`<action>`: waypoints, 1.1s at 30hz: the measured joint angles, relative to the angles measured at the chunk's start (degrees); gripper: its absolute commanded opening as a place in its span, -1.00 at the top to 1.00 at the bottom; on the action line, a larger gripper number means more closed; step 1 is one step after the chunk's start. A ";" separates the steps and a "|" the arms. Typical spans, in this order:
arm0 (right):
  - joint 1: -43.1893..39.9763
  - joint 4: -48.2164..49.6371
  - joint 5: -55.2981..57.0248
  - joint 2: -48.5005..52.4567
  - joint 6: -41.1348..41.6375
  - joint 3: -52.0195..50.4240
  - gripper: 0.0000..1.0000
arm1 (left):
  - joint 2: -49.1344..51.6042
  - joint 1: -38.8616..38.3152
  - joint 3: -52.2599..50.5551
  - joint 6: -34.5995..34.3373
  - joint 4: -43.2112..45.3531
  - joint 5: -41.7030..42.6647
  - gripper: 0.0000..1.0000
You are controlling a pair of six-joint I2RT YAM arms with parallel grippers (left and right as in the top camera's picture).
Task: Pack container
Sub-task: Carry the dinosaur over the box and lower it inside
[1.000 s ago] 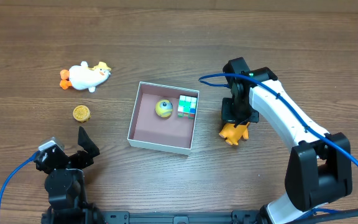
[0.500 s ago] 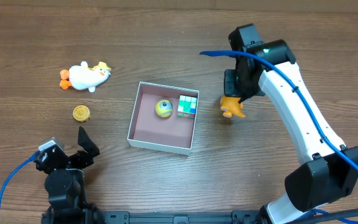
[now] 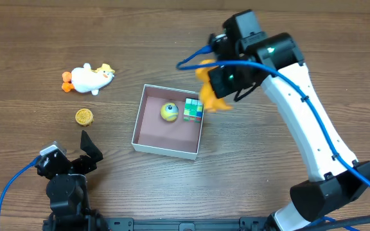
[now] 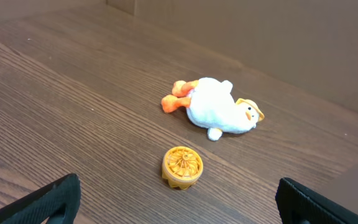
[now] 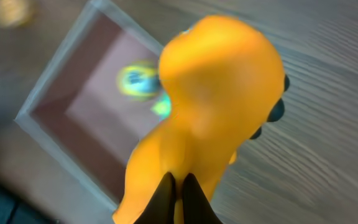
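The container (image 3: 164, 150) lies on the worktop just beneath and beside the right gripper (image 5: 176, 190), clamped tight on an orange toy (image 5: 210, 93): mid-carry, and next it likely needs centring over the box's bare floor, then releasing.

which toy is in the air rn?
The orange toy, clamped in the right gripper above the right wall of the container. The ball and cube lie inside it; the white duck and yellow disc lie on the table.
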 measured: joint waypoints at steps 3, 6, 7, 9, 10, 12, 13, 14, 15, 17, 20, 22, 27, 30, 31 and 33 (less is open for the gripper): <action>1.88 -0.22 -6.86 0.00 -7.23 0.02 0.92 | 0.00 0.00 0.02 -0.02 0.00 0.00 -1.00; 3.02 -0.24 -12.96 0.00 -13.92 0.04 0.92 | 0.00 0.00 0.02 0.00 0.00 0.00 -1.00; 3.41 -0.31 -15.15 0.00 -16.55 0.04 0.92 | 0.00 0.00 0.02 0.00 0.00 0.00 -1.00; 4.20 -1.46 -17.14 0.00 -21.27 0.04 0.92 | 0.00 0.00 0.02 0.00 0.00 0.00 -1.00; 4.55 -1.90 -17.51 0.00 -22.82 0.04 0.92 | 0.00 0.00 0.02 0.00 0.00 0.00 -1.00; 5.97 -2.86 -18.84 0.00 -28.26 -0.13 0.92 | 0.00 0.00 0.02 0.00 0.00 -0.02 -1.00; 6.64 -2.80 -19.56 0.00 -30.75 -0.48 0.92 | 0.00 0.00 0.00 -0.02 0.00 0.00 -1.00; 7.23 -2.78 -20.26 0.00 -36.00 -1.09 0.91 | 0.00 0.00 0.02 -0.02 0.00 0.00 -1.00; 8.26 -2.84 -21.09 0.00 -39.34 -2.49 0.91 | 0.00 0.00 0.02 -0.02 0.00 0.00 -1.00; 9.14 -2.73 -21.75 -0.11 -49.00 -4.68 0.91 | 0.00 0.00 0.02 0.00 0.00 0.00 -1.00; 9.64 -2.34 -21.79 -0.09 -58.25 -7.93 0.91 | 0.00 0.00 0.02 0.00 0.00 0.00 -1.00; 9.64 -1.51 -21.70 0.02 -63.47 -9.44 0.92 | 0.00 0.00 0.02 0.00 0.00 0.00 -1.00; 9.64 2.38 -21.20 1.75 -66.82 -9.62 0.92 | 0.00 0.00 0.02 -0.02 0.00 0.00 -1.00; 9.62 5.11 -20.98 2.05 -67.69 -9.81 0.92 | 0.00 0.00 0.02 0.00 0.00 0.00 -1.00; 9.62 5.46 -20.79 2.05 -67.73 -9.81 0.92 | 0.00 0.00 0.02 -0.02 0.00 0.00 -1.00; 9.57 5.92 -19.85 2.05 -67.95 -9.81 0.92 | 0.00 0.00 0.02 0.00 0.00 0.00 -1.00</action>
